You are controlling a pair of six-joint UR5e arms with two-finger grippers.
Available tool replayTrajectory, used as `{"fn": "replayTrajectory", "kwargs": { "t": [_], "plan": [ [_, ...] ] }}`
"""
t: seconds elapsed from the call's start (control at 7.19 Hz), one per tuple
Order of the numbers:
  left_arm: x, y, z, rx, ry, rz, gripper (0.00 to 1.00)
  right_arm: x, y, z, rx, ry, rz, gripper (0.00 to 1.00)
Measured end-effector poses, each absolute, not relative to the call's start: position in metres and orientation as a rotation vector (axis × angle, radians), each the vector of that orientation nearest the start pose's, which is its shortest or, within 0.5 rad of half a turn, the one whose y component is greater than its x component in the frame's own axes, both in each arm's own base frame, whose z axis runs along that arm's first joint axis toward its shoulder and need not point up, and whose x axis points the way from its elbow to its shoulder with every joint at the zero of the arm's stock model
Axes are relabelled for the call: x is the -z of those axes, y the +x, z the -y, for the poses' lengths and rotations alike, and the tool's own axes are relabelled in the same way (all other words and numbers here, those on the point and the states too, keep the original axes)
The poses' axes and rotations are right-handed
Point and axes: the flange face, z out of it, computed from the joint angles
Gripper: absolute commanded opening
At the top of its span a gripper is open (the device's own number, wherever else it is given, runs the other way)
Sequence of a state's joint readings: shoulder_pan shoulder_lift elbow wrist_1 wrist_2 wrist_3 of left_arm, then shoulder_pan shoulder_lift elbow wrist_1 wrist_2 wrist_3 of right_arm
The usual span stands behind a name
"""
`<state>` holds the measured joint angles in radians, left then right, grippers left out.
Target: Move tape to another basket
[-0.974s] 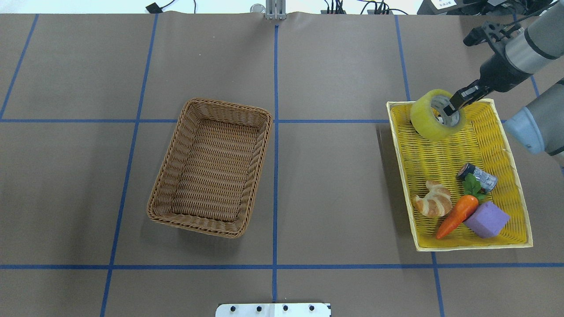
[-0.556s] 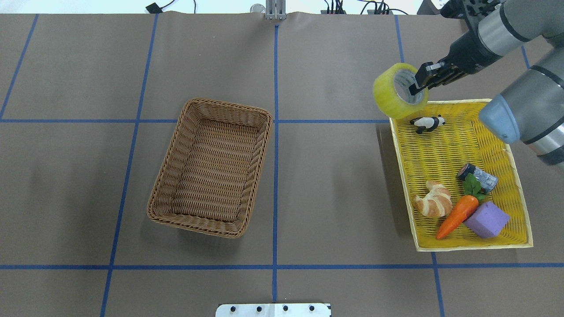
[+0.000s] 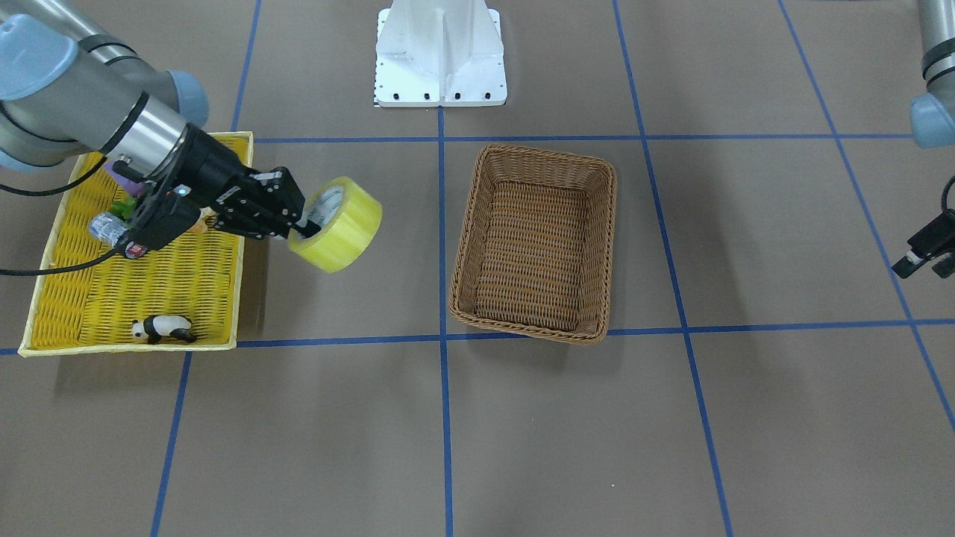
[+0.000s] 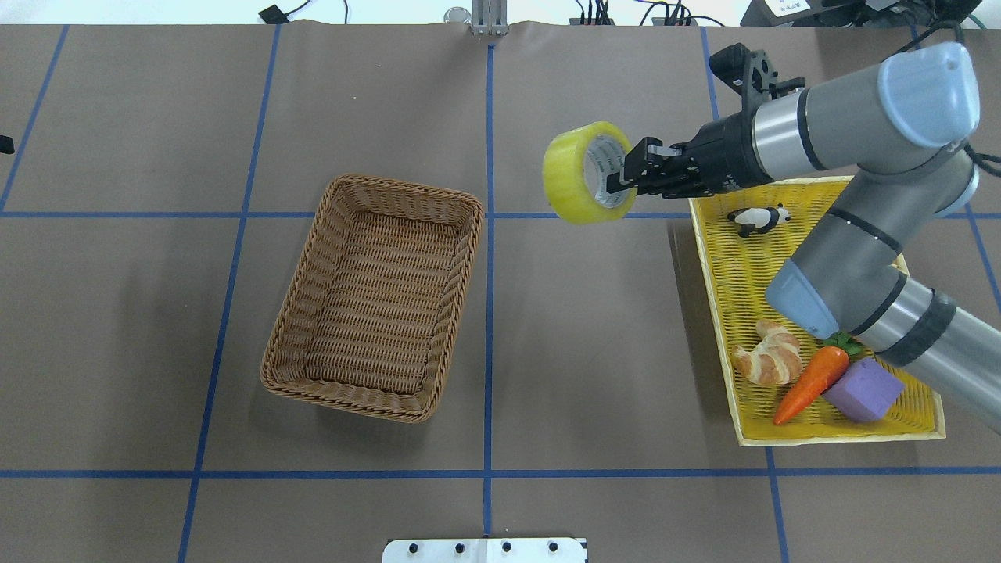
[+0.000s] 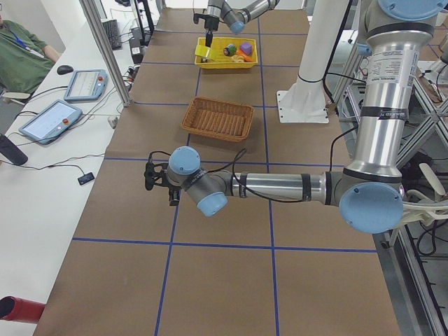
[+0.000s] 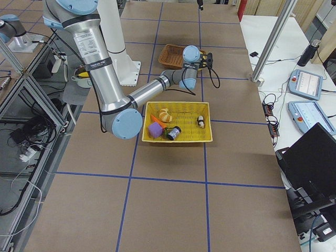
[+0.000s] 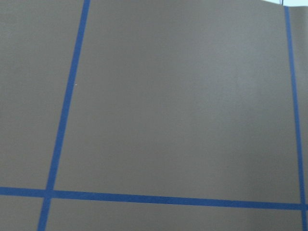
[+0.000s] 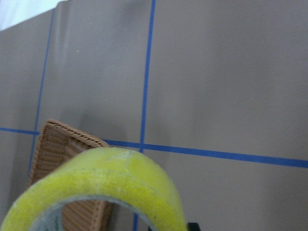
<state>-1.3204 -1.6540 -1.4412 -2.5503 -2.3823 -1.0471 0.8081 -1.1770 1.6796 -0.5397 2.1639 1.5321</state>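
The tape (image 4: 573, 176), a wide yellow roll with a grey-white core, hangs in the air between the yellow tray and the brown wicker basket (image 4: 407, 189). My right gripper (image 4: 622, 178) is shut on the roll's wall, with one finger inside the core. In the front-facing view the tape (image 3: 345, 230) and right gripper (image 3: 298, 224) are just past the tray's edge, left of the basket (image 3: 548, 151). The right wrist view shows the tape (image 8: 96, 187) close up, with the basket (image 8: 57, 144) behind it. My left gripper (image 3: 924, 255) is open and empty at the far side of the table.
The yellow tray (image 4: 751, 274) holds a panda figure (image 4: 757, 220), a croissant (image 4: 769, 363), a carrot (image 4: 809, 383) and a purple block (image 4: 862, 391). A silver cylinder (image 3: 108, 230) lies under my right arm. The basket has nothing in it.
My right gripper has lifted the tape out of the yellow tray and carried it left, towards the brown basket. The panda figure beneath it has come into view.
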Motion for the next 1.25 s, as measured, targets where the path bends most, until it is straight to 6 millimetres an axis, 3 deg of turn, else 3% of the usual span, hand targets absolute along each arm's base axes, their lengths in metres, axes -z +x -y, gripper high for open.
{"fn": "replayTrajectory", "kwargs": {
  "t": [0.28, 0.56, 0.97, 1.25],
  "plan": [
    [-0.525, 0.112, 0.535, 0.492, 0.151, -1.312, 0.98, -0.248, -0.386, 0.438, -0.269, 0.103, 1.720, 0.00],
    [-0.468, 0.148, 0.531, 0.628, -0.026, -1.527, 0.98, -0.232, -0.395, 0.411, -0.298, 0.039, 1.853, 0.00],
    [-0.380, 0.198, 0.512, 0.607, -0.269, -1.759, 0.98, -0.204, -0.399, 0.385, -0.250, -0.004, 1.962, 0.00],
    [-0.341, 0.216, 0.494, 0.548, -0.313, -1.829, 0.98, -0.182, -0.403, 0.370, -0.215, -0.016, 2.010, 0.00]
  ]
}}
